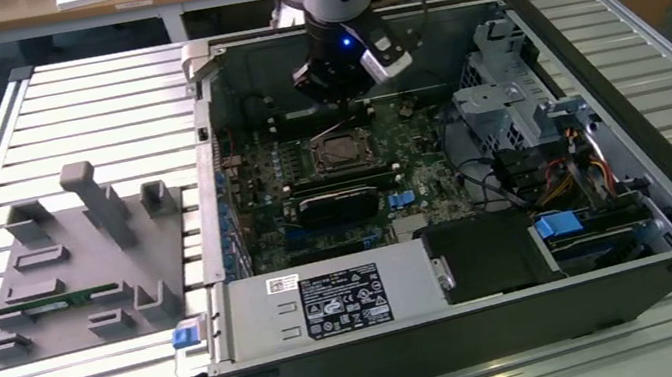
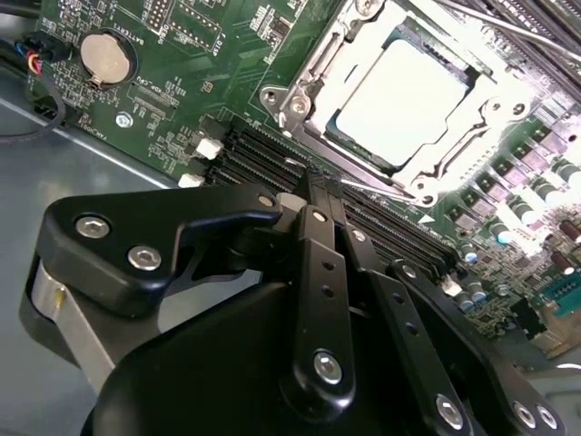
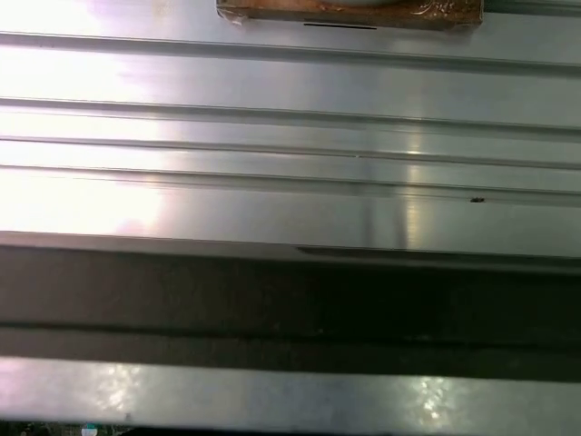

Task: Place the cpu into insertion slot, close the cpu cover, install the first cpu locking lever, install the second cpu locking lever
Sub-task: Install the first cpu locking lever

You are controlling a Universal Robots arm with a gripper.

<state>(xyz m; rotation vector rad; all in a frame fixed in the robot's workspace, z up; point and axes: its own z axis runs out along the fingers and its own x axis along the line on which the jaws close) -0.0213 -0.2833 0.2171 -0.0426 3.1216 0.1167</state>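
Cpu (image 2: 399,98) is seen seated in the insertion slot (image 1: 319,163) on the green motherboard (image 2: 182,54); its pale metal top is framed by the cpu cover (image 2: 300,86), which is laid flat over it; the gripper (image 2: 313,186) is held just beside the socket, over long black slots (image 2: 263,150); its fingers (image 2: 313,263) are drawn together at the tips, where a thin locking lever (image 2: 386,188) is met, though whether that rod is pinched cannot be told; the open computer case (image 1: 620,103) is set on a slatted table (image 1: 66,100), with a grey fixture (image 1: 79,270) beside it.
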